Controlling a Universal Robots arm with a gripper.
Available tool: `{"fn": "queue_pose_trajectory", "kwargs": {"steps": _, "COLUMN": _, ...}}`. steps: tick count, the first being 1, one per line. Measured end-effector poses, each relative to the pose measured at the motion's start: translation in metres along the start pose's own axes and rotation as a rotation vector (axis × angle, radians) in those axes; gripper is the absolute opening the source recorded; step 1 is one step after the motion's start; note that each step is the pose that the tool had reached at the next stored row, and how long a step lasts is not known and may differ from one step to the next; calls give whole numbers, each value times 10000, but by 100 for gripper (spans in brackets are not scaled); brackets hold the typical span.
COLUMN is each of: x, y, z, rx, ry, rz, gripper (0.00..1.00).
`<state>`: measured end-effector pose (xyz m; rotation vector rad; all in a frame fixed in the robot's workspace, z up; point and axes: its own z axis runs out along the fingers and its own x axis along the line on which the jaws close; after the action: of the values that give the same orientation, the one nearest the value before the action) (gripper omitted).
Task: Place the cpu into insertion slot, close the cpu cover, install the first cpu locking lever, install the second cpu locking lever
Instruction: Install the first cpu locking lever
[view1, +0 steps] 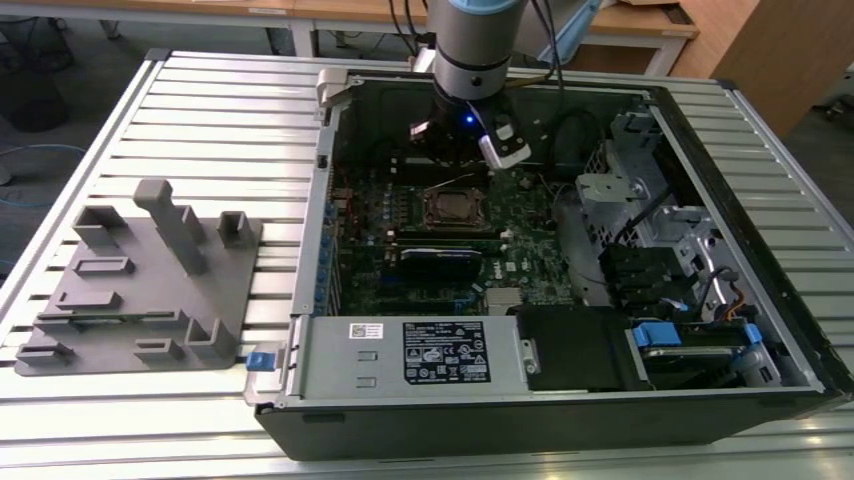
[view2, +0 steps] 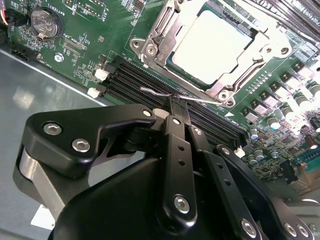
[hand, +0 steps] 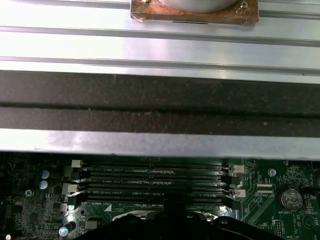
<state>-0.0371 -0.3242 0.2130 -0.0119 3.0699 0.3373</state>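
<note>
In the second wrist view the cpu (view2: 212, 42) lies flat in the insertion slot (view2: 227, 95), its pale silver top showing through the window of the cpu cover (view2: 162, 40), which lies down over it. A thin silvery locking lever (view2: 152, 91) runs along the socket's near edge. My gripper (view2: 178, 100) has its black fingers (view2: 174, 127) shut together, with the tip right at this lever; whether it pinches the wire or only touches it I cannot tell. In the exterior view the gripper (view1: 451, 150) hangs inside the open computer case just behind the socket (view1: 454, 207).
Black memory slots (view2: 145, 80) lie between the gripper and the case wall (hand: 160, 102). A coin battery (view2: 42, 22) sits on the green board. A black card (view1: 441, 262), power supply (view1: 400, 355) and drive cages (view1: 641, 230) crowd the case. A grey fixture plate (view1: 134, 290) lies on the exterior view's left.
</note>
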Motion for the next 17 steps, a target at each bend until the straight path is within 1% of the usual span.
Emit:
{"fn": "queue_pose_trajectory", "kwargs": {"steps": 9, "x": -7, "y": -11, "z": 49, "rx": 2, "ry": 1, "rz": 3, "gripper": 11}}
{"fn": "queue_pose_trajectory", "kwargs": {"steps": 13, "x": -25, "y": -13, "z": 58, "rx": 3, "ry": 2, "rz": 3, "gripper": 11}}
{"fn": "queue_pose_trajectory", "kwargs": {"steps": 17, "x": -27, "y": -11, "z": 61, "rx": 1, "ry": 0, "rz": 2, "gripper": 11}}
